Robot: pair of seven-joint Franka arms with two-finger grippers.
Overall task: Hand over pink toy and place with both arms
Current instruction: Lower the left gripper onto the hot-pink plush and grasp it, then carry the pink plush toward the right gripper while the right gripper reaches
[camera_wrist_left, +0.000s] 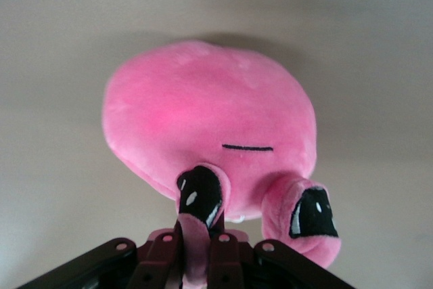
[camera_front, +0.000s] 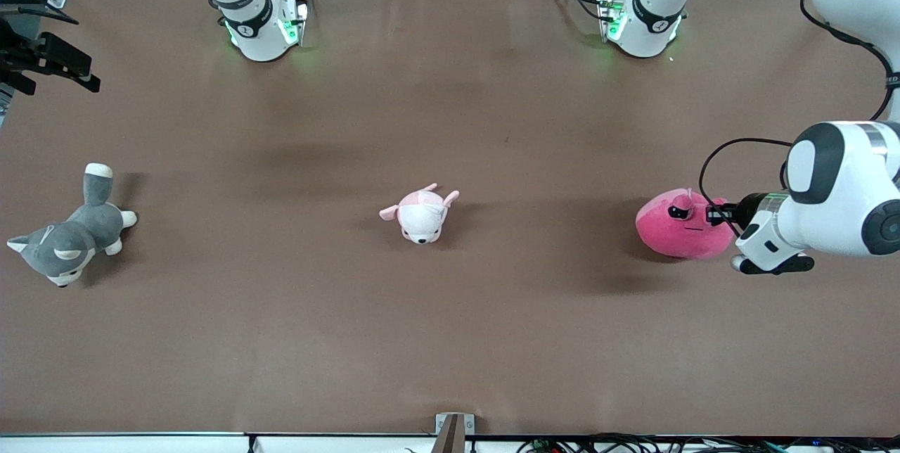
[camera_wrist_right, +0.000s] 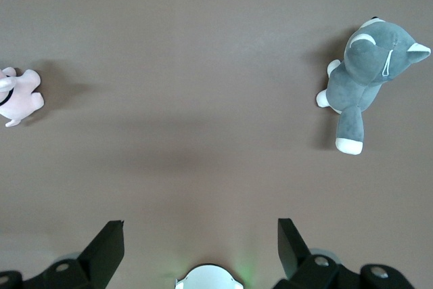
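Left gripper (camera_wrist_left: 203,252) pinches the soft pink toy (camera_front: 678,224) by 1 squashy ear flap while our right gripper (camera_wrist_right: 199,245) waits spread wide.

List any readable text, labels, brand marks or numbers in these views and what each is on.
No readable text in any view.
Right arm base: small dark round mark on the collar, not legible.
Left arm base: same kind of mark, not legible.
Pink toy: stitched eyes and mouth only, no tag visible; the left end effector is closed on its ear flap.
Puppy plush, husky plush: no lettering.
Right end effector: open above the table, unmarked.
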